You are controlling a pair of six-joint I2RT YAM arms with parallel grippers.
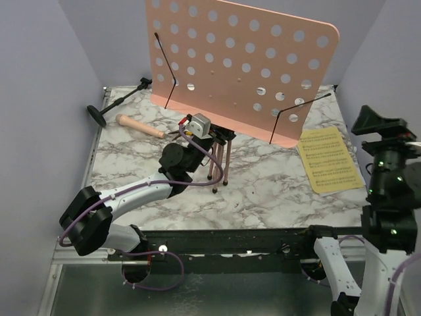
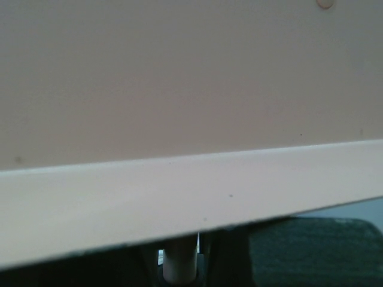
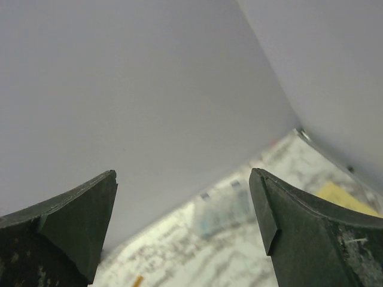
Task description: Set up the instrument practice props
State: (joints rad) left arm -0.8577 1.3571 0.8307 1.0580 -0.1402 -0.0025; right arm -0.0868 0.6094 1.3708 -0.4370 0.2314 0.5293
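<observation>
The pink perforated music stand (image 1: 243,62) is upright at the back of the table on its tripod legs (image 1: 218,172). My left gripper (image 1: 222,137) reaches under its desk and is shut on the stand's pole (image 2: 178,266), which shows between dark fingers in the left wrist view; the pink desk fills the rest of that view. The black mic stand (image 1: 99,113) lies on its side at the far left. Beside it lies the pink-beige microphone (image 1: 140,126). Yellow music sheets (image 1: 331,160) lie flat at the right. My right gripper (image 3: 182,173) is open and empty, raised and facing the wall.
Lilac walls close in the marble table (image 1: 263,191) on the left, back and right. In the right wrist view a clear plastic box (image 3: 224,212) shows blurred by the wall, with a small orange tip (image 3: 137,281) at the bottom. My right arm (image 1: 388,178) rises at the right edge.
</observation>
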